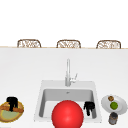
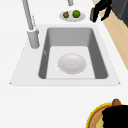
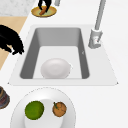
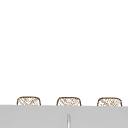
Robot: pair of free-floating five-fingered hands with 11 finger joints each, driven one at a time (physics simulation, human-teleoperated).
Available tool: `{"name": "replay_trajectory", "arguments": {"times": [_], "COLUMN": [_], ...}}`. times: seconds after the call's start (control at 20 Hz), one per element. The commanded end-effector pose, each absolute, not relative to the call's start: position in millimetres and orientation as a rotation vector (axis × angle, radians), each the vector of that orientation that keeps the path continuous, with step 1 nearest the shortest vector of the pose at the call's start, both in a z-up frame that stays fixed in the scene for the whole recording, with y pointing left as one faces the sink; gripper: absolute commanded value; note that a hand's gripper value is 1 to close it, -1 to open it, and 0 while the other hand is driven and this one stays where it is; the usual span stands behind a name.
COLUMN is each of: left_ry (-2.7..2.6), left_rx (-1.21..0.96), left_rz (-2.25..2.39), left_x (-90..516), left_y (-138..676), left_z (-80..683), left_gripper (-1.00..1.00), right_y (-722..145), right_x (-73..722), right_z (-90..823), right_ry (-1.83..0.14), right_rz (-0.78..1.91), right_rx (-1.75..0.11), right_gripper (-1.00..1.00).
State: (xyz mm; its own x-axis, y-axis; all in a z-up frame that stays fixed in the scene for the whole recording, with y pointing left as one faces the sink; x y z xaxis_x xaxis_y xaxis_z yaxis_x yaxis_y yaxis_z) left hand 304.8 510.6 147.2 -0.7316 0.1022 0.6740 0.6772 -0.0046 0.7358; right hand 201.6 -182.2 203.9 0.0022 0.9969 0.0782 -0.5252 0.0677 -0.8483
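Front view | left hand point(image 1: 12, 102) fingers grasping carrot point(image 1: 11, 108) | red ball point(image 1: 67, 114) hides bowl point(image 2: 72, 63) | right hand point(image 1: 89, 107) fingers relaxed

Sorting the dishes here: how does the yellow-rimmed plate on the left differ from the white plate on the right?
The yellow-rimmed plate has a yellow-brown rim and greenish centre; the white plate is plain white. The yellow-rimmed plate carries an orange-brown piece with the left robot hand on it; the white plate carries a green fruit and a brown one, untouched. Both are round and sit on the counter.
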Motion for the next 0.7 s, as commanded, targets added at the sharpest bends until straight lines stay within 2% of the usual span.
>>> {"name": "replay_trajectory", "arguments": {"times": [0.0, 0.05, 0.1, 0.2, 0.65], "left_ry": [-1.864, -1.862, -1.868, -1.922, -1.863], "left_rx": [-0.809, -0.823, -0.820, -0.723, -0.726], "left_rz": [-1.774, -1.757, -1.753, -1.715, -1.751], "left_x": [304.8, 304.9, 304.5, 308.4, 315.2], "left_y": [523.2, 519.1, 518.1, 515.9, 491.2], "left_z": [135.8, 139.5, 141.3, 156.8, 190.9], "left_gripper": [1.00, 1.00, -1.00, -1.00, -1.00], "right_y": [-182.2, -182.2, -182.2, -182.2, -182.2], "right_x": [201.6, 201.6, 201.6, 201.6, 201.6], "right_z": [203.9, 203.9, 203.9, 203.9, 203.9], "right_ry": [-0.842, -0.842, -0.842, -0.842, -0.842], "right_rz": [1.380, 1.380, 1.380, 1.380, 1.380], "right_rx": [-0.734, -0.734, -0.734, -0.734, -0.734], "right_gripper": [0.00, 0.00, 0.00, 0.00, 0.00]}}
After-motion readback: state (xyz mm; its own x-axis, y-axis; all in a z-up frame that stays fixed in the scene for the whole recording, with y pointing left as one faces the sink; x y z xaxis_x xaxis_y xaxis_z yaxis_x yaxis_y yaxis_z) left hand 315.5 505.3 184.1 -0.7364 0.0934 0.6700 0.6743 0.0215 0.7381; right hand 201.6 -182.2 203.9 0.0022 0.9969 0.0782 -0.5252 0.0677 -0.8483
